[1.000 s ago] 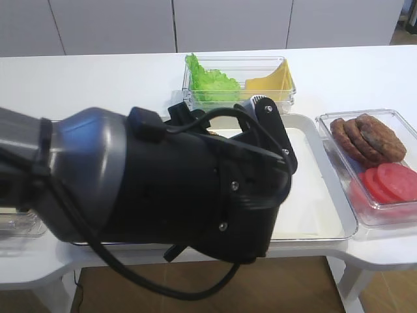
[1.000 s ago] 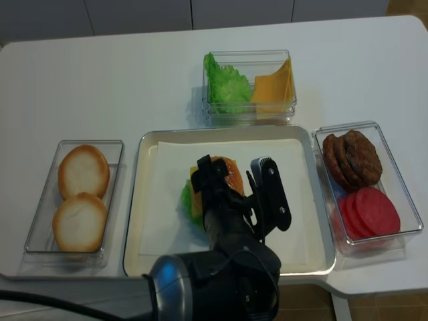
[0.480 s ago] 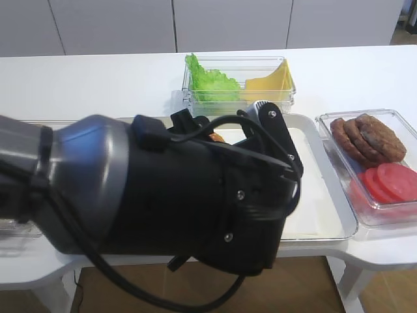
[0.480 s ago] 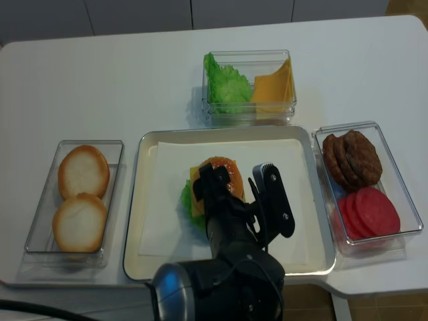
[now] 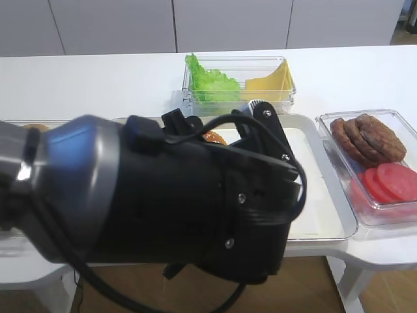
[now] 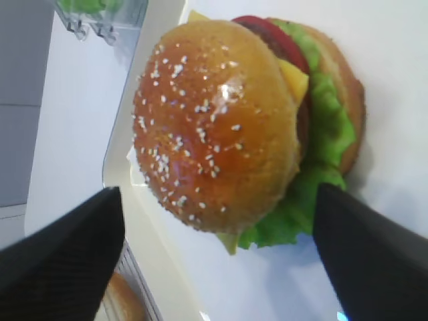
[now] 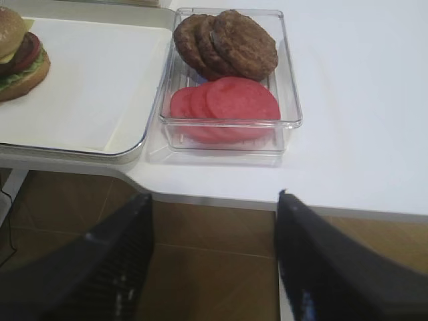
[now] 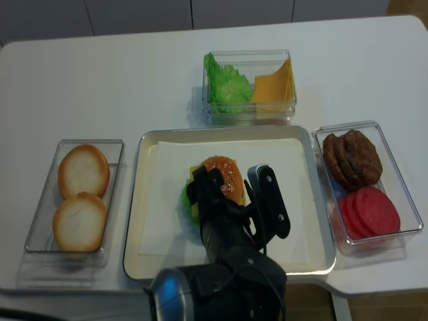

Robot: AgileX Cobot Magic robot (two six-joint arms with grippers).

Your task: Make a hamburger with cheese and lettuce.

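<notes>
The left gripper (image 8: 235, 194) is held with its jaws spread wide, one dark finger on either side of the hamburger (image 8: 217, 182) without touching it, nothing being gripped; the right gripper (image 7: 212, 200) is seen from its wrist camera with its two dark fingers apart and empty, hanging off the front edge of the table (image 7: 374, 120), below the box of patties and tomato.

The hamburger is seen on white paper (image 8: 167, 200) inside the metal tray (image 8: 134, 221), left of the tray's middle; its seeded golden-brown top bun is seated on the stack; the cheese (image 6: 294, 75) shows as a yellow corner under the bun, and the lettuce (image 6: 314, 154) spills out as a frilly green fringe above the bottom bun; a red slice is glimpsed beside the cheese.

Around the tray, clear boxes are set on the white table: behind it, a box of green leaves and yellow slices (image 8: 251, 83); to the right, a box of brown patties and red tomato slices (image 8: 361, 187); to the left, a box with two pale bun halves (image 8: 80, 194).

Behind the table, pale grey cabinet fronts (image 5: 228, 23) are visible; below its front edge, a brown floor (image 7: 200, 281) is seen.
</notes>
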